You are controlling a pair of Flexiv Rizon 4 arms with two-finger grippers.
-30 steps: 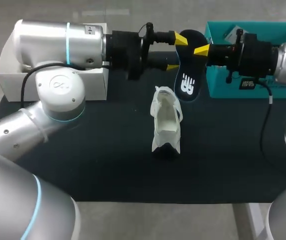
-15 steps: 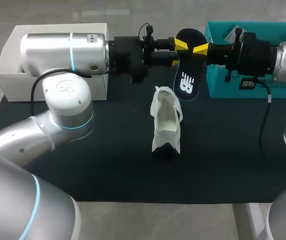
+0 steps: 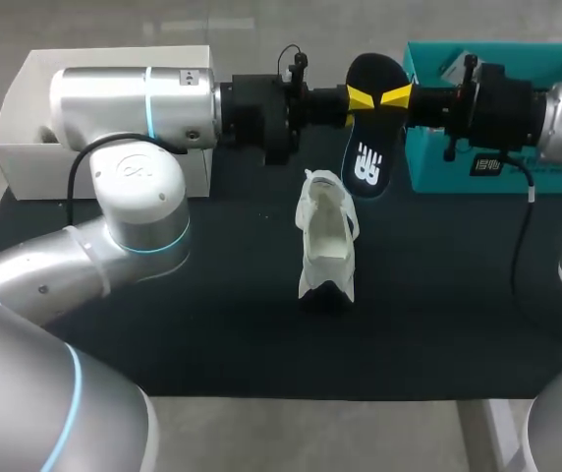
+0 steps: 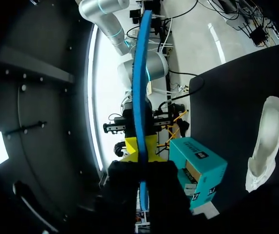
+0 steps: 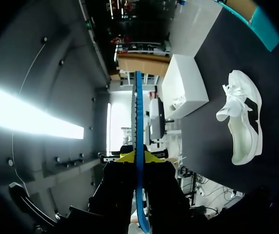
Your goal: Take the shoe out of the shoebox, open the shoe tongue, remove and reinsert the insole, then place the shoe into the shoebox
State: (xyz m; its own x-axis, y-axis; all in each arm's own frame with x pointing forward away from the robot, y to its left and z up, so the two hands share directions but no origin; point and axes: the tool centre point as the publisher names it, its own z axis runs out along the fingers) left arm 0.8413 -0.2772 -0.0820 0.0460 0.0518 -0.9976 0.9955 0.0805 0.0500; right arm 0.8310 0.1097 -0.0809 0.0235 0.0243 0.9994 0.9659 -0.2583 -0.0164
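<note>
Seemingly passing the insole (image 3: 367, 157), clamped tight by both left gripper (image 3: 358, 97) and right gripper (image 3: 397, 96); next, probably releasing one and feeding it into the shoe (image 3: 326, 236) below them.

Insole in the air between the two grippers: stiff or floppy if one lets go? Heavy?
Probably semi-stiff: the insole, pinched by the left gripper and right gripper, shows edge-on as a thin, nearly straight line in both wrist views. Likely light: so thin, and its free end does not droop visibly. One grip alone might let it swing.
</note>
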